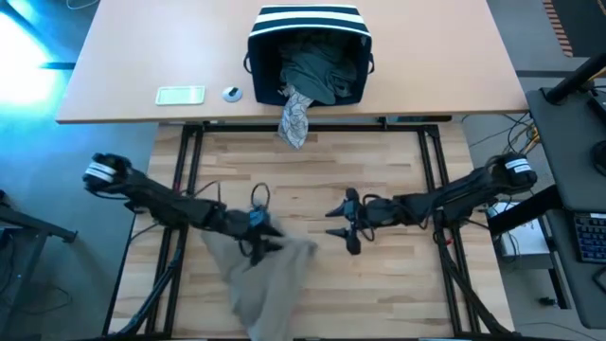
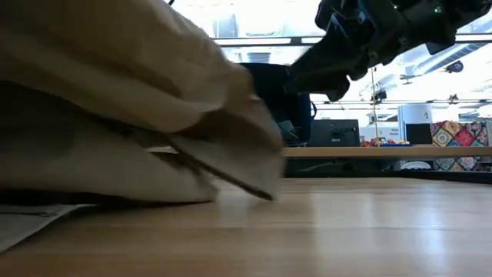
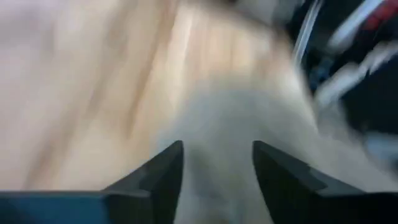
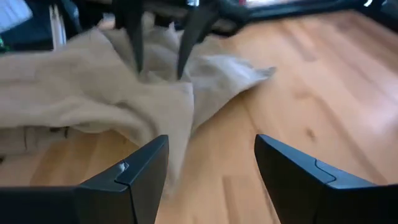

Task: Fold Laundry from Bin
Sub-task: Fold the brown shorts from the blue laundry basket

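My left hand (image 1: 258, 230) is moving fast, raised above the light wooden table (image 1: 398, 284), right at the upper edge of the tan, crumpled cloth garment (image 1: 260, 279) that lies spread toward the near edge; its two dark fingers (image 3: 163, 171) stand a little apart with tan cloth showing between them, but I cannot tell whether they are pinching that cloth or merely resting over it. My right hand (image 1: 348, 225) hangs just beside the garment's corner, fingers (image 4: 140, 171) apart and empty, pointed at the nearest fold. The rest of the laundry is still in the navy, white-striped soft fabric bin (image 1: 308, 52) on the paler far table (image 1: 123, 57), well apart from both hands: a teal-green garment (image 1: 322, 76) heaped inside and a grey-white patterned cloth (image 1: 294, 118) spilling over the bin's front edge. The risk I see is in the tan piece itself. It is bunched in layers, so if my left hand closes now I may catch two thicknesses at once and drag a lump instead of one edge. If my right hand comes in too flat it could push the corner away instead of getting under it. A pull toward the near edge might also slide the whole garment off the table, since part of it already lies close to that edge.
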Action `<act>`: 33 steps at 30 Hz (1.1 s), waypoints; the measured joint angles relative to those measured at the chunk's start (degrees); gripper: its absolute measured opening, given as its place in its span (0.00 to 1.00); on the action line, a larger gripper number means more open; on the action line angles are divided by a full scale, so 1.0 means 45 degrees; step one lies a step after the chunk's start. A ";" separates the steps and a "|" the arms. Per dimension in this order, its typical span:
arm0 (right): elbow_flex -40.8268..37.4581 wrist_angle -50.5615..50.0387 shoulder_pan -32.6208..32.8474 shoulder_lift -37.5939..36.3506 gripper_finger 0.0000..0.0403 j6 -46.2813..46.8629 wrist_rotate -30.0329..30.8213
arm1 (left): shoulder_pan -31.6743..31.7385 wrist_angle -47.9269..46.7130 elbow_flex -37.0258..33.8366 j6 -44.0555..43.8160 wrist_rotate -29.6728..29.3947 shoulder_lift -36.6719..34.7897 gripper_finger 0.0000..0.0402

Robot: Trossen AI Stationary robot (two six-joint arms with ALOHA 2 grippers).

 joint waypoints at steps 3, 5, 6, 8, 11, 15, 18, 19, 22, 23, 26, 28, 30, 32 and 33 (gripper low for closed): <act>0.0533 -0.1348 0.0297 0.0146 0.58 0.0136 0.0022 | 0.1312 0.3753 0.0377 0.1846 0.0070 0.1889 0.29; 0.0944 -0.2591 0.0473 0.0118 0.58 0.0488 0.0053 | 0.2141 0.4936 0.1117 0.2931 0.0251 0.2928 0.23; 0.1164 -0.2919 0.0562 0.0128 0.58 0.0741 0.0053 | 0.2492 0.4953 0.1528 0.3278 0.0698 0.3218 0.20; 0.1405 -0.3135 0.0783 0.0136 0.58 0.1091 0.0046 | 0.3034 0.4241 0.2539 0.3561 0.2374 0.3408 0.16; 0.1697 -0.2918 0.1192 0.0483 0.58 0.1019 -0.0035 | 0.3362 0.0383 0.3761 0.3955 0.4171 0.2313 0.14; 0.1929 -0.2763 0.1388 0.1690 0.58 0.0407 -0.0082 | 0.2686 -0.6248 0.4914 0.4954 0.0653 -0.0089 0.14; 0.2325 -0.2636 0.1331 0.2938 0.58 -0.0106 -0.0014 | 0.1452 -0.8559 0.4890 0.4536 -0.3111 -0.1876 0.14; 0.2514 -0.2643 0.1331 0.3405 0.58 -0.0377 -0.0044 | 0.1005 -0.8736 0.4774 0.4250 -0.4039 -0.2424 0.14; 0.3297 -0.2746 0.1350 0.4767 0.58 -0.1118 -0.0114 | -0.0273 -0.8522 0.3973 0.3318 -0.5839 -0.3861 0.14; 0.3617 -0.2859 0.1342 0.5196 0.58 -0.1270 0.0150 | -0.0652 -0.8305 0.3650 0.2991 -0.6187 -0.4250 0.14; 0.4782 -0.3818 0.1212 0.6341 0.54 -0.1247 0.1961 | -0.1694 -0.7945 0.2613 0.1970 -0.7066 -0.5186 0.14; 0.5642 -0.5117 0.1079 0.6872 0.47 -0.1258 0.2898 | -0.2238 -0.7779 0.2021 0.1362 -0.7571 -0.5610 0.14; 0.6406 -0.6302 0.0943 0.7171 0.35 -0.1263 0.3738 | -0.2732 -0.7745 0.1433 0.0956 -0.7826 -0.5900 0.14; 0.7054 -0.7713 0.0788 0.7289 0.19 -0.1369 0.4518 | -0.3163 -0.7200 0.0910 0.0892 -0.7807 -0.6017 0.14; 0.7330 -0.8517 0.0703 0.7295 0.11 -0.1494 0.4806 | -0.3366 -0.6963 0.0671 0.0897 -0.7803 -0.6038 0.14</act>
